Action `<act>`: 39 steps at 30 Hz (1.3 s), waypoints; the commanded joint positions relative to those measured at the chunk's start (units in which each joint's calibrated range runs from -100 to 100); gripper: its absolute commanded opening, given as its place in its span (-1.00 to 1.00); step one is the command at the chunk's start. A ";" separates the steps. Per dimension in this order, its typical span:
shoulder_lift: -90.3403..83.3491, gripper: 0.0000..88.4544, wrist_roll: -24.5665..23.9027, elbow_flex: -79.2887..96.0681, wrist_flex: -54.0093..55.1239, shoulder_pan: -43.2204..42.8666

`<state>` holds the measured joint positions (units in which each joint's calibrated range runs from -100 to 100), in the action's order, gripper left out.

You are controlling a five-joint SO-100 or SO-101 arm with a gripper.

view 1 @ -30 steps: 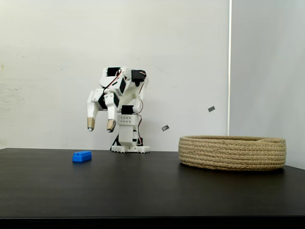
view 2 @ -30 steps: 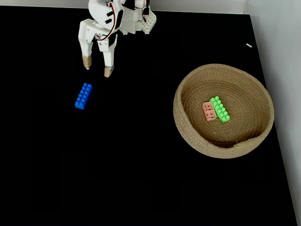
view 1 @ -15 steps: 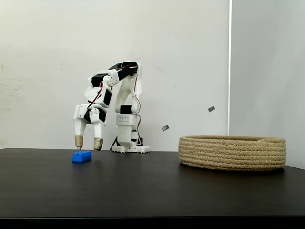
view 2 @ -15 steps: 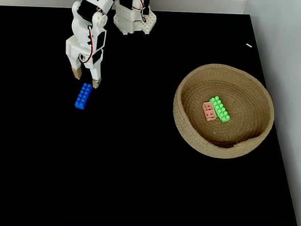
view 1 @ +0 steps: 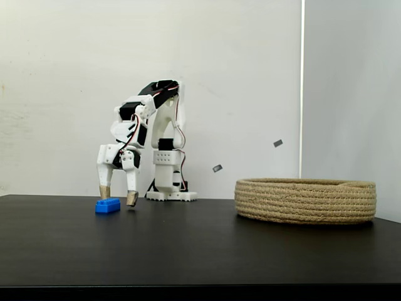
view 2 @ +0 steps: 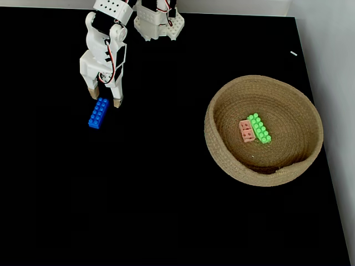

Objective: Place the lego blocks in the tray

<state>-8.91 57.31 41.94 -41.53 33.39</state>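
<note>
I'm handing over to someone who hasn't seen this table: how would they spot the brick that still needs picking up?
Start at the white arm at the far edge of the black table in the top-down fixed view. Below its open gripper lies the blue brick, on the bare tabletop. It is the one brick outside the rope tray; the pink brick and green brick lie side by side inside it.
</note>
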 commanded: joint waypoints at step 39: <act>-17.49 -1.00 -10.21 -17.08 -7.90 -21.76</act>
<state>-17.39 49.40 31.24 -46.24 17.92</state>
